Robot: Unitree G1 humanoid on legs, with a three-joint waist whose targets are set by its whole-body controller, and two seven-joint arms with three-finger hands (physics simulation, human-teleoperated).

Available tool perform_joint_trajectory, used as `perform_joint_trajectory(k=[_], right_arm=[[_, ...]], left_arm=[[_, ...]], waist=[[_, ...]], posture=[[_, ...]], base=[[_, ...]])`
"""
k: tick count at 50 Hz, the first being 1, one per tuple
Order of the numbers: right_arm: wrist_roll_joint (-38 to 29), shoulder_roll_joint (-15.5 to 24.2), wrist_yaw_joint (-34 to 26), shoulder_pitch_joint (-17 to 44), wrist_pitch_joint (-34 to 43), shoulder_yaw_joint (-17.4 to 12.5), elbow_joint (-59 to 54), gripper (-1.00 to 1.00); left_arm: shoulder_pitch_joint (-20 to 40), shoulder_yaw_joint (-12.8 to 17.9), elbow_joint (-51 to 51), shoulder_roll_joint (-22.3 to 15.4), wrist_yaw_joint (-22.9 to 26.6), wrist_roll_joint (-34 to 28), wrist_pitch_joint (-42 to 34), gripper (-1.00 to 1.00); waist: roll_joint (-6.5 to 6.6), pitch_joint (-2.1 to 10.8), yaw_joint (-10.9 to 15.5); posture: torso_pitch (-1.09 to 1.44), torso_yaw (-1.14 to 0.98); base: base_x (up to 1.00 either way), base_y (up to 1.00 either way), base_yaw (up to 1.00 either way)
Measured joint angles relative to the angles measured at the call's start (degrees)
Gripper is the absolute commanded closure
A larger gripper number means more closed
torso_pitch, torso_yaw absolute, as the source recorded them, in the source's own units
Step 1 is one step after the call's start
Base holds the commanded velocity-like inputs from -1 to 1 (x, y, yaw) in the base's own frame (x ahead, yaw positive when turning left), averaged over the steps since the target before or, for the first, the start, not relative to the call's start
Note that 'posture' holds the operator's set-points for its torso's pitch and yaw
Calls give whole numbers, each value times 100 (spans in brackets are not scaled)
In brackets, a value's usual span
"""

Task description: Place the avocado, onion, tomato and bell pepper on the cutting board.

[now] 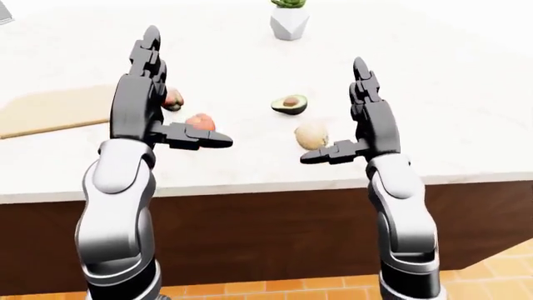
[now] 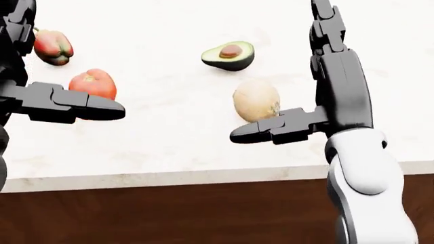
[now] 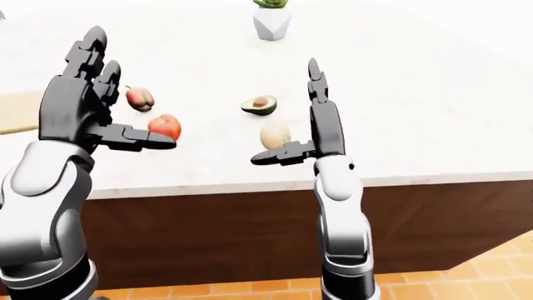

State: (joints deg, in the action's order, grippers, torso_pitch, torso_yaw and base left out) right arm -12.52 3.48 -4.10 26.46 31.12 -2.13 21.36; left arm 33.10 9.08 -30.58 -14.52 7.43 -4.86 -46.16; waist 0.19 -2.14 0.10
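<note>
While both hands hover spread above the counter edge, nothing is gripped and none of the four items lies on the board.

Landmark: onion (image 2: 256, 99), pale and round, on the white marble counter (image 1: 433, 81).

- Halved avocado (image 2: 230, 55): cut face up with the pit showing, just beyond the onion toward the head view's top and slightly left; apart from it.
- Tomato (image 2: 93, 83): well left of the onion, near the counter's edge.
- Bell pepper (image 2: 53, 47): red, further left of the onion than the tomato and higher in the head view.
- Cutting board (image 1: 52, 110): pale wood, far left of the onion, past the pepper; partly hidden by the left arm; bare where it shows.
- Potted plant in a white faceted vase (image 1: 289, 19): well above the onion in the left-eye view.
- Right hand (image 2: 309, 109): fingers upright and extended, thumb jutting out just below the onion; open, whether it touches cannot be told.
- Left hand (image 1: 154, 109): likewise spread, thumb pointing toward the onion, standing over the tomato.

Risks, as judgement:
- The round onion may roll off toward the counter edge if the thumb nudges it before the fingers close.
- The avocado half may tip if pinched off-centre.
- The long carry left from the onion to the board passes the tomato and pepper; a low carry could knock them.
</note>
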Motion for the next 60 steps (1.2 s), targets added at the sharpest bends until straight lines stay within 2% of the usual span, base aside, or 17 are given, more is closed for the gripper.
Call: perform_joint_trajectory(k=[5, 8, 10, 15, 17, 19, 23, 26, 28, 30, 34, 37, 38, 42, 44, 50, 60], right_arm=[[73, 18, 23, -25, 25, 71, -38, -100], [133, 39, -7, -27, 66, 89, 19, -100], [129, 59, -10, -61, 67, 62, 79, -100], [111, 53, 18, 39, 54, 10, 184, -100], [130, 21, -5, -52, 0, 123, 239, -100], [160, 19, -52, -89, 0, 169, 226, -100], [185, 26, -69, -33, -6, 111, 303, -100], [209, 50, -43, -56, -58, 66, 352, -100], [201, 72, -10, -176, -12, -8, 253, -100], [195, 85, 18, -216, 82, -65, 135, -100], [207, 107, 38, -110, 184, -52, 257, -100], [226, 111, 39, -72, 76, -14, 435, -100], [229, 89, 40, -43, 54, -4, 465, -100], [264, 86, -13, -75, 159, 81, 473, -100], [267, 122, -42, -78, 262, 49, 573, -100], [195, 222, -95, -139, 594, -91, 1095, -100], [34, 256, -196, -566, 632, -82, 1229, -100]], left_arm=[[-58, 0, 13, 13, 7, -18, 21, -100], [-77, 4, -13, 15, 18, -16, -23, -100], [-110, -20, -52, 31, 20, -20, 12, -100], [-48, -14, -29, -5, 40, -39, 103, -100], [-136, 51, -62, -4, 18, -81, 130, -100], [-131, 68, -52, -2, 6, -118, 93, -100], [-54, 53, -73, -7, -1, -153, 116, -100], [-49, 30, -51, 32, 3, -172, 151, -100], [-142, -102, 81, 97, 45, -149, 81, -100], [-155, -175, 156, 103, 103, -113, -16, -100], [-65, -83, 96, 65, 107, -126, -33, -100], [8, -21, -42, 25, 80, -168, 48, -100], [35, -2, -81, -8, 77, -176, 65, -100], [-12, 37, -51, -15, 70, -208, 33, -100], [-2, 23, -16, -12, 80, -212, -28, -100], [41, -52, -20, 16, 121, -196, -75, -100], [36, -37, -59, 14, 136, -210, -78, -100]], waist=[[5, 1, -5], [83, -315, -30], [221, -376, -59], [467, -124, -82], [428, -129, -60], [383, -44, -17], [173, 40, 41], [-184, -29, 7], [-163, -169, -26], [-264, -271, -70], [-137, -277, -49], [145, -137, -119], [174, -77, -100], [-111, -39, 40], [-195, -15, 25], [-90, 43, 28], [-58, 82, 14]], posture=[[0, 0], [0, 0], [0, 0], [0, 0], [0, 0], [0, 0], [0, 0], [0, 0], [0, 0], [0, 0], [0, 0], [0, 0], [0, 0], [0, 0], [0, 0], [0, 0], [0, 0]], base=[[14, 0, 0], [67, 0, 0], [67, 0, 0], [67, 0, 0], [64, 0, 0], [52, 0, 0], [17, 0, 0], [0, 0, 0], [0, 0, 0], [0, 0, 0], [0, 0, 0], [0, 0, 0], [0, 0, 0], [0, 0, 0], [0, 0, 0], [0, 0, 0], [0, 0, 0]])
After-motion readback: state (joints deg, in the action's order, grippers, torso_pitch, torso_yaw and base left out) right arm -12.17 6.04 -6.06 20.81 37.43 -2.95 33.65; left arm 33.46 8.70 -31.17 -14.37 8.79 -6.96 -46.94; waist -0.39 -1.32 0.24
